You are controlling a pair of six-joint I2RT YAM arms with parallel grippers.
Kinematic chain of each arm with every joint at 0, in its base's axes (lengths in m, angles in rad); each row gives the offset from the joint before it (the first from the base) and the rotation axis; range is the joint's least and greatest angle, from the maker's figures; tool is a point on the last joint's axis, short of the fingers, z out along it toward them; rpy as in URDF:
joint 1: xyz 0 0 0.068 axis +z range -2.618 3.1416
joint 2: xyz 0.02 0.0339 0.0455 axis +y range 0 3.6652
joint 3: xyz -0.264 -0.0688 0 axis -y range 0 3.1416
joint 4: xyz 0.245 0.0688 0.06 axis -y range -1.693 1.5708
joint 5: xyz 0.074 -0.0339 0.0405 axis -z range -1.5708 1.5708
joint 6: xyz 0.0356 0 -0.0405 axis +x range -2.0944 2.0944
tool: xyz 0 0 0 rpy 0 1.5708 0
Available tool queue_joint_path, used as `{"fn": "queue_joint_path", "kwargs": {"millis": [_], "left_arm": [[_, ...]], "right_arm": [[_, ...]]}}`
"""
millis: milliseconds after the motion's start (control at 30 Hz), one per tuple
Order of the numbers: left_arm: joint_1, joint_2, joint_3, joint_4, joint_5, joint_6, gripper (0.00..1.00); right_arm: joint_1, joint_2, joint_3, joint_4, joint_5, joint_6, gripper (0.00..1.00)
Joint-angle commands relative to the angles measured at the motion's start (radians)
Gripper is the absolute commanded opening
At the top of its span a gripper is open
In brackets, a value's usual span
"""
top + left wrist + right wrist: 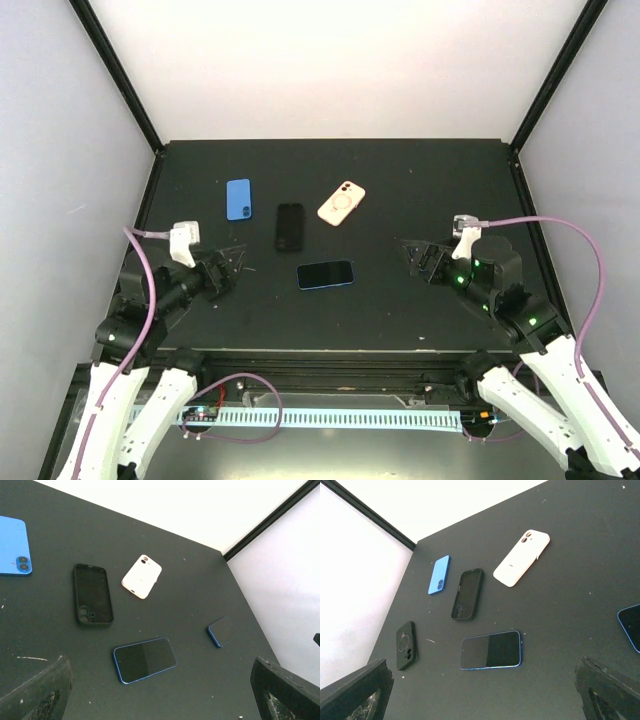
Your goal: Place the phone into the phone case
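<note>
The pale pink phone case [341, 203] lies back-up at the middle rear of the black table; it also shows in the left wrist view [142, 576] and the right wrist view [521, 557]. The phone [325, 274], dark screen up with a blue rim, lies flat in front of it, seen too in the left wrist view [145, 660] and the right wrist view [491, 650]. My left gripper [230, 263] is open and empty, left of the phone. My right gripper [414, 256] is open and empty, right of the phone. Both hover low over the table.
A blue case [238, 199] and an empty black case [289, 227] lie left of the pink one. A second black case with a ring [406, 645] lies near my left gripper. Another blue-rimmed phone [225, 631] lies near my right gripper.
</note>
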Motion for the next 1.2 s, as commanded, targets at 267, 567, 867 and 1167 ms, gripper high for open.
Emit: {"fn": "queue_joint_path", "kwargs": {"millis": [267,567,867,1167], "left_arm": [[0.008,0.122,-0.010,0.017,-0.054,-0.003,0.99],[-0.013,0.464,0.008,0.164,-0.055,0.055,0.92],[-0.110,0.905,0.068,0.452,-0.052,0.033,0.86],[-0.115,1.145,0.201,0.489,-0.272,0.043,0.80]], "right_arm": [[-0.007,-0.013,-0.044,0.094,0.025,0.004,1.00],[-0.006,0.117,-0.043,0.119,0.039,0.010,1.00],[-0.011,0.297,-0.025,0.145,0.155,0.058,1.00],[-0.026,0.454,-0.013,0.205,0.156,0.076,1.00]]}}
